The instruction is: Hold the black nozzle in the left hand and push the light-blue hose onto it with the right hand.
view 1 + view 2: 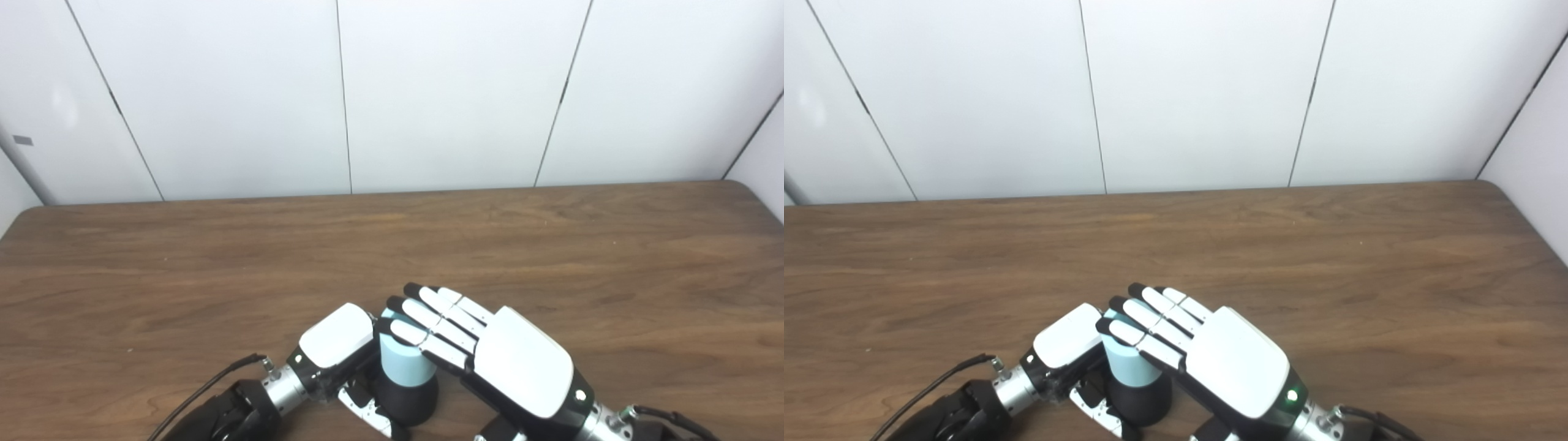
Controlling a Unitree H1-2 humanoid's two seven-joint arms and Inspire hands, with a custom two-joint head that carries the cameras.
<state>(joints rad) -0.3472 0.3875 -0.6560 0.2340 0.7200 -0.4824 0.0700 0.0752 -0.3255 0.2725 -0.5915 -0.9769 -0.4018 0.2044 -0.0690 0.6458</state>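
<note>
**A:** White wall panels behind, a brown wood-grain table [551, 257] in front, and all the work is at its near edge. What is in the middle?

**B:** A black nozzle [407, 398] standing upright on the table, with the light-blue hose [401, 361] as a short upright tube already sitting on top of it. How far down it is seated I can't tell; the join is partly hidden.

**A:** How would those handle, in your judgement?

**B:** The nozzle looks like rigid plastic, light, wide at the base, so it should be steadied low on that black body. The hose is probably stiff enough to take a push along its axis but may tip if pressed off-centre; pressing square on its top end seems the safest hold.

**A:** And the hands?

**B:** The left hand [335, 343] is curled in against the left side of the nozzle and hose, fingers closed round the black base as far as I can see. The right hand [1206, 349] lies flat, fingers straight and together, fingertips [1118, 303] resting over the hose's top rim. It grips nothing, only presses or covers.
</note>
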